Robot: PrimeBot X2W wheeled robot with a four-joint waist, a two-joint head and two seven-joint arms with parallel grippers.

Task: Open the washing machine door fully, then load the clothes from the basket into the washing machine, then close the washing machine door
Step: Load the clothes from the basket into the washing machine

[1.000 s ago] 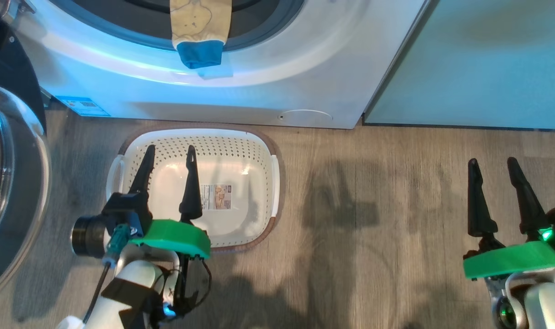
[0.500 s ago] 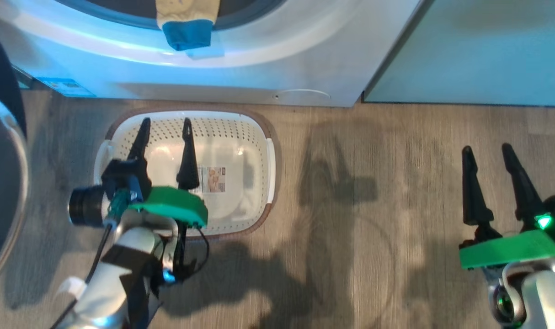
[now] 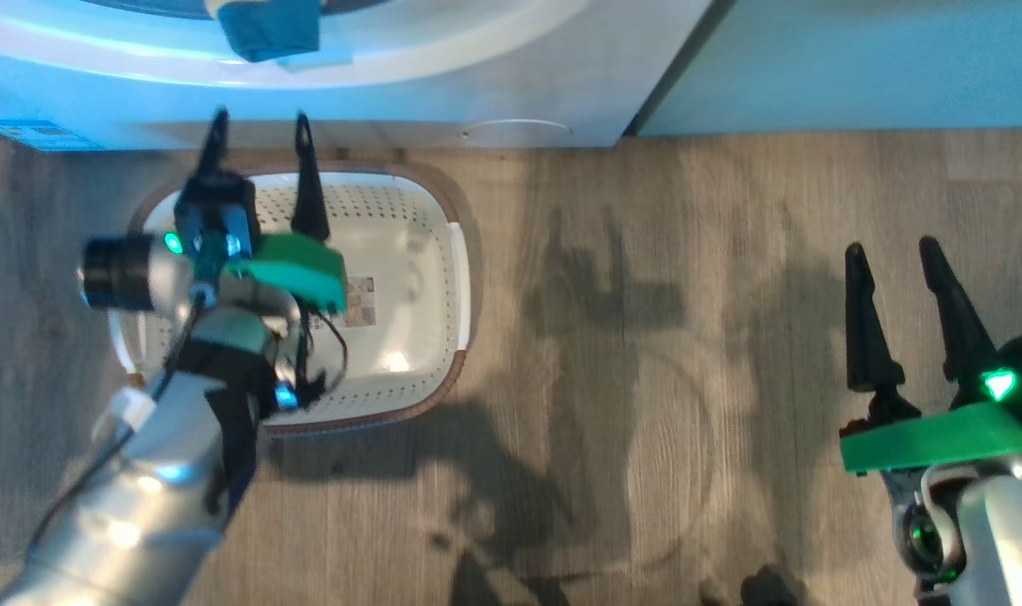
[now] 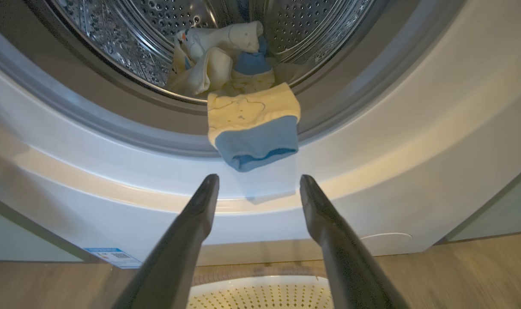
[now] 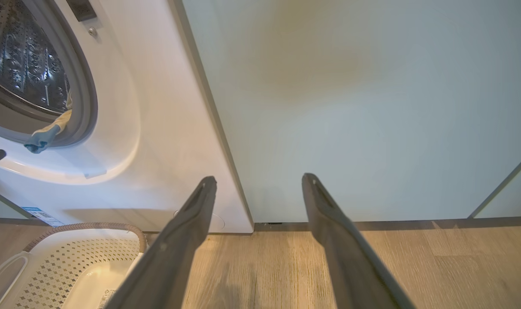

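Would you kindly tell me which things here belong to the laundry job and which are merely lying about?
Job: washing machine, clothes with one piece hanging out, basket, open left pincer.
Lying about: pale green cabinet, wooden floor.

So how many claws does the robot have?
2. The left claw is above the basket's far rim, near the washer. The right claw is above the floor. Both are open.
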